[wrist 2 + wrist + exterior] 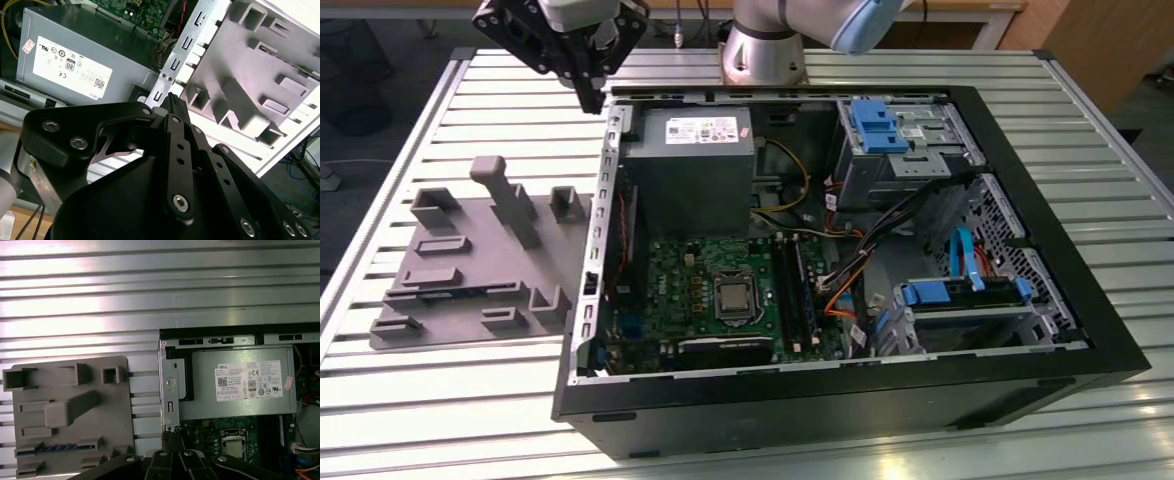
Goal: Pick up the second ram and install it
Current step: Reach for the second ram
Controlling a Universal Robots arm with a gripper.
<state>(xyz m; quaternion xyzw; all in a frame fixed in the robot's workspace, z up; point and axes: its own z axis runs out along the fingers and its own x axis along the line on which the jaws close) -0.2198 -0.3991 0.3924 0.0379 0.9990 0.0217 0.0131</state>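
The second ram [55, 446] is a thin blue-green stick lying flat in a slot of the grey fixture block [70, 410]. In the exterior view the ram [451, 293] sits near the front of that block [467, 250], to the left of the open computer case [1067, 300]. My gripper [594, 98] hangs above the case's back left corner, well behind the ram, with its fingers shut and nothing between them. Both wrist views show the closed fingertips [171, 97] [172, 436] over the case's metal edge. Inside the case are the green motherboard [700, 280] and its black memory slots [790, 285].
A grey power supply [683, 165] fills the case's back left, close under my gripper. Blue drive cages [887, 125] and orange cables [847, 290] crowd the case's right side. The fixture block has upright posts [500, 195]. The arm's base [761, 50] stands behind the case on the slatted metal table [454, 400].
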